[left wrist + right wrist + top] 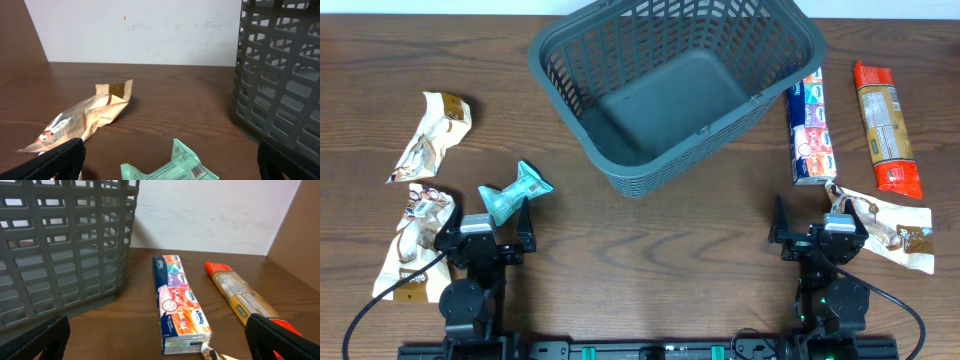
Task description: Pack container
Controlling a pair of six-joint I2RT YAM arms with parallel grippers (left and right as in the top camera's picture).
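The brown wood-grain table (650,250) fills the overhead view. A plain white wall (150,30) is seen behind it in both wrist views.

The container (665,100) is set at the 12 o'clock side of the table, upright, mouth open upward and turned askew to the table edge. Its lattice wall is seen at 3 o'clock in the left wrist view and at 9 o'clock in the right wrist view.

Both arms are folded low at the 6 o'clock edge and pointed toward 12 o'clock. The left gripper (486,232) is placed at 7 o'clock, jaws spread wide, nothing held. The right gripper (823,235) is placed at 5 o'clock, jaws likewise spread, nothing held.

A long orange-ended packet (885,125) is laid at 3 o'clock, well clear of the container. A tissue pack (810,125) is laid beside it, just beside the container's wall. A tan wrapper (880,225) is found at 3 o'clock of the right gripper. Two more tan wrappers are noted at 9 o'clock of the table, one far (435,135) and one near (415,240). A teal packet (515,192) is lying just at 12 o'clock of the left gripper.
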